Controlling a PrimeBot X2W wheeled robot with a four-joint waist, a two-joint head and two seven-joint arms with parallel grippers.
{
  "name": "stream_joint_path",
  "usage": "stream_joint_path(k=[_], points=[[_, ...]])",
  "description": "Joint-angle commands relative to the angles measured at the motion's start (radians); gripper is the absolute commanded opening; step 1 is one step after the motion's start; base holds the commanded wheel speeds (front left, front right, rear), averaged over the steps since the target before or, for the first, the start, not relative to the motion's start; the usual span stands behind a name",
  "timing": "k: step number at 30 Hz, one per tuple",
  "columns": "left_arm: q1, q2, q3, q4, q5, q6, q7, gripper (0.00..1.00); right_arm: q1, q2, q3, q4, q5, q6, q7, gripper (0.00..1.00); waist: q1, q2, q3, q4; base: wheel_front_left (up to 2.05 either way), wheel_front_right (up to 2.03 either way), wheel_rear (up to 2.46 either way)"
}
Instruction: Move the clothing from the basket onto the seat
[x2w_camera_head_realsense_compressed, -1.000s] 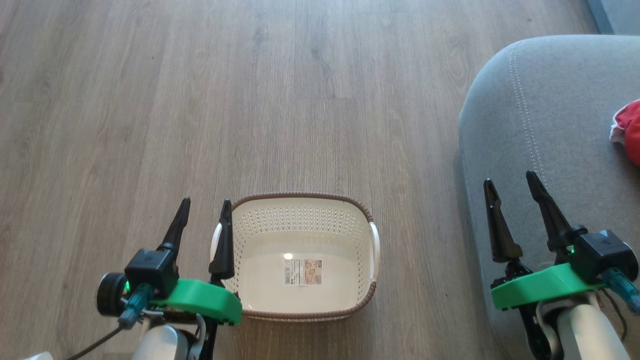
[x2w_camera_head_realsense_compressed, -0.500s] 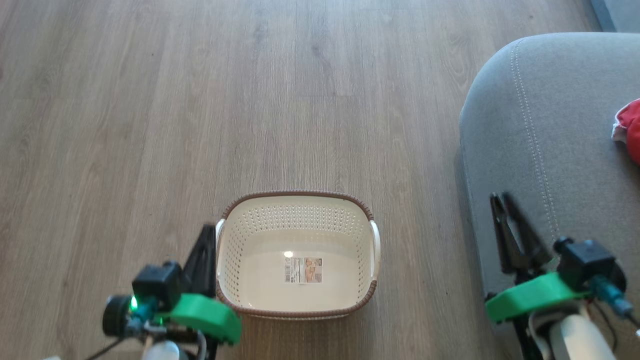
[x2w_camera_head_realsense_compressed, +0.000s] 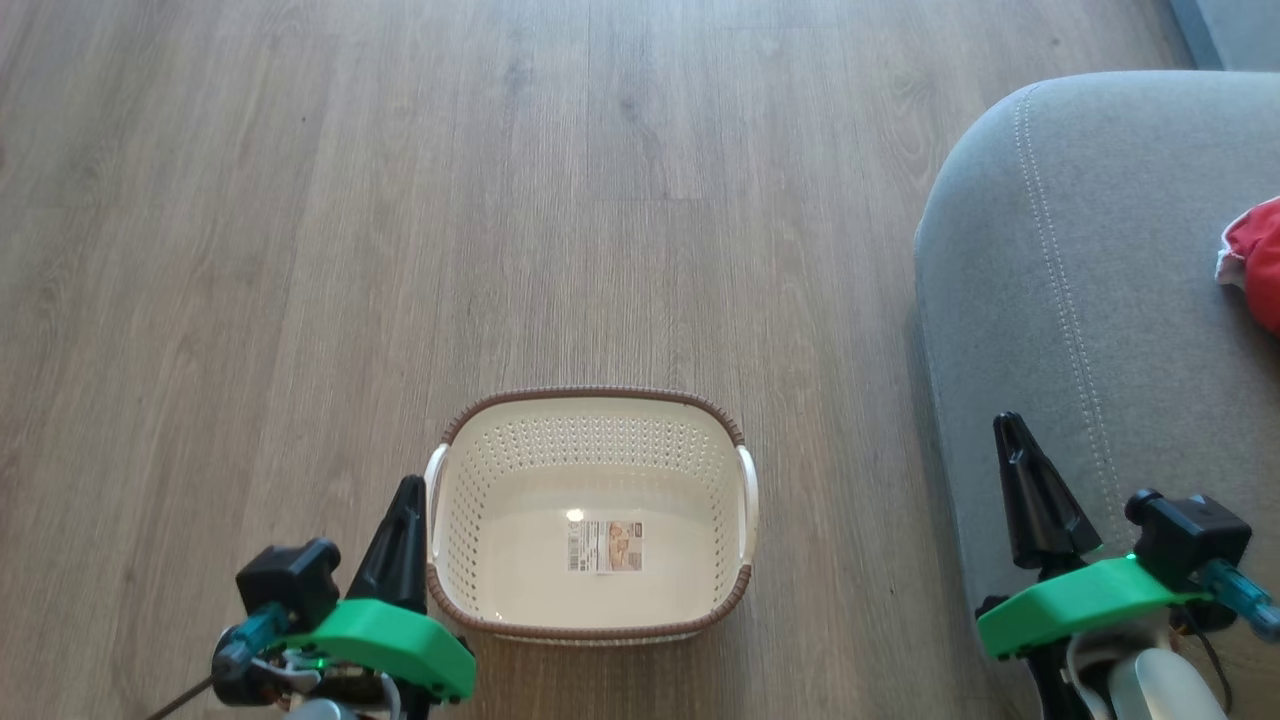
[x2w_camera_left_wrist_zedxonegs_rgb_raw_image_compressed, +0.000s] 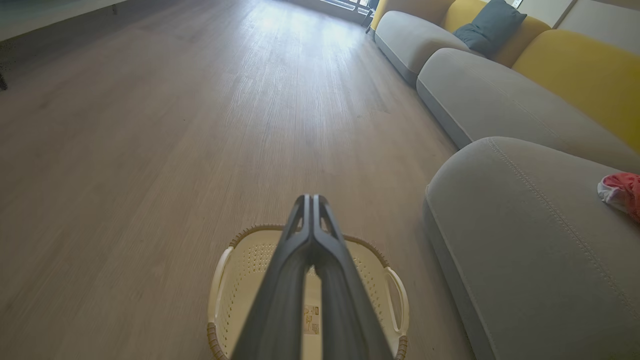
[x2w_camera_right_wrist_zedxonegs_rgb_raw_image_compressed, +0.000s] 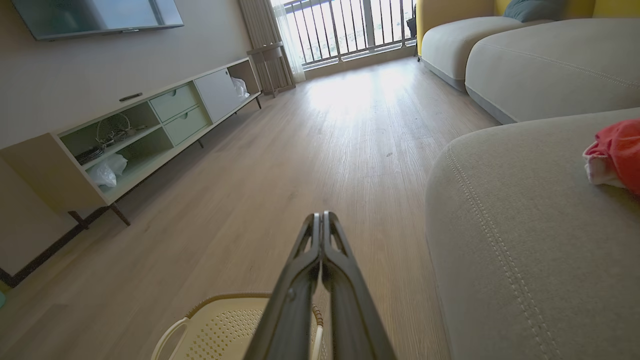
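Basket empty, clothing on seat: task seems done. Left gripper, right gripper: jaws together, nothing held. Next: park arms.

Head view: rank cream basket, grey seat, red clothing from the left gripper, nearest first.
1. Cream perforated plastic basket, beside the left gripper.
2. Grey fabric seat, across at right.
3. Red fabric clothing, on the seat, far right.

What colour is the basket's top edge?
Brown woven-look rim on the cream perforated plastic basket; head view shows it best.
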Motion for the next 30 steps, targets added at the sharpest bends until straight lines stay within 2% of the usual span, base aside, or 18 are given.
stream_joint_path(k=[1,30], points=[[-0.036,0.006,0.015,-0.029,-0.024,-0.01,0.004,0.0,-0.037,-0.004,-0.005,-0.025,0.026,0.0,0.003,0.0,0.0,0.0,-0.001,0.0,0.0,0.0,0.0],[-0.056,0.019,0.07,-0.009,-0.359,-0.061,0.075,0.0,-0.057,-0.004,-0.026,0.008,0.369,0.0,0.075,0.0,0.0,0.0,-0.023,-0.01,0.0,0.0,0.0]])
